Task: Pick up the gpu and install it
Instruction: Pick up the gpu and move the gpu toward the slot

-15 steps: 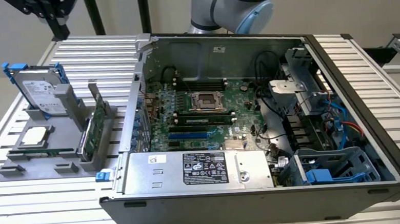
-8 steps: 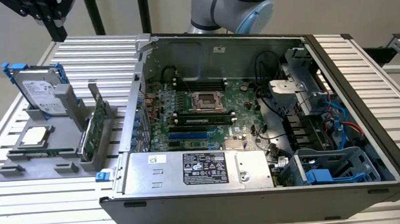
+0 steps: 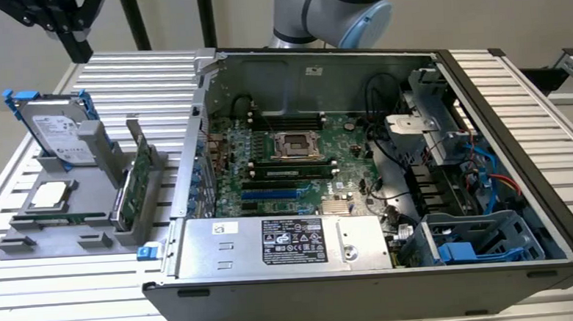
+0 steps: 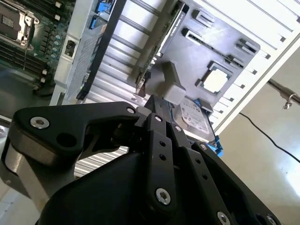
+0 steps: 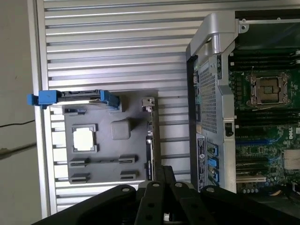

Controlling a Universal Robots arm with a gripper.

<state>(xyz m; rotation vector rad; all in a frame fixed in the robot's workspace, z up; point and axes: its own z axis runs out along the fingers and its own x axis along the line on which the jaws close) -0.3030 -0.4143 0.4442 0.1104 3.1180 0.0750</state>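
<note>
1. Tool: the gripper (image 5: 162, 172) hangs over the grey fixture tray (image 3: 35, 243). In both wrist views its fingers look drawn together with nothing between them.
2. Task item: the gpu (image 3: 138, 179) stands on edge in a slot of the tray, on the side nearest the computer case (image 3: 520, 119). It is outside the case and not installed. In the first wrist view we see it edge-on, with the gripper's tips over one end.
3. Neighbours on the tray: a hard drive (image 3: 59, 132) with blue rails, standing upright, and a processor chip (image 3: 51, 195), lying flat. Both are apart from the gpu.
4. Hazard, in our judgement: with the fingers together, coming down on the card means striking its top edge rather than straddling it.
5. Hazard: the card is thin and the tray's uprights stand just beside it. An off-centre grip could tilt or jam it in the slot.
6. Hazard: the motherboard (image 3: 267, 169) has cables close by, and the power supply (image 3: 222, 245) borders the blue expansion slots (image 3: 268, 194). A skewed card could snag or miss its slot.
7. Writing: we note a printed label (image 3: 293, 241) on the power supply, a label on the hard drive's face and a small sticker (image 3: 314, 70) on the case's inner wall. We transcribe none of it.
</note>
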